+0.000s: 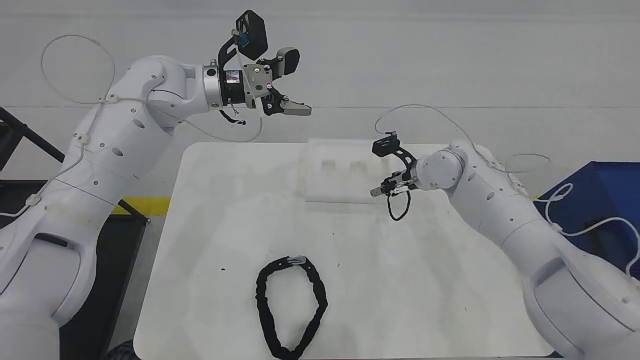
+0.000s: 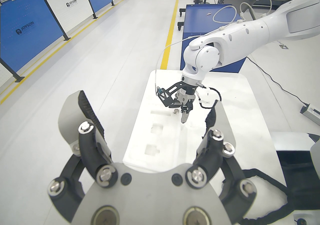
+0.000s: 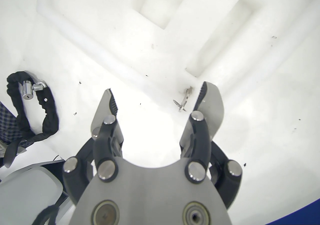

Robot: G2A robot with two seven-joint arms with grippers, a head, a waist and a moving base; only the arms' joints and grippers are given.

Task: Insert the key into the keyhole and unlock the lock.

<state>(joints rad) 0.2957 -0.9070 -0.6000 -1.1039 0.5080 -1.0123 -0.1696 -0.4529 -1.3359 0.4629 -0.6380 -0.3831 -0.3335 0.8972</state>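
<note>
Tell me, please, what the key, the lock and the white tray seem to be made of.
The key looks like thin bare metal, grey and glinting. The lock's cylinder is mirror-bright, probably chromed metal; its sleeve seems matte black fabric, wrinkled. The tray is likely white foam: matte surface, soft-edged pockets.

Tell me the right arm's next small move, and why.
Probably centre the right gripper over the key and lower onto it: the jaws stand open, the key lies loose on the white surface close beside one finger, and the chain lock lies apart, untouched.
</note>
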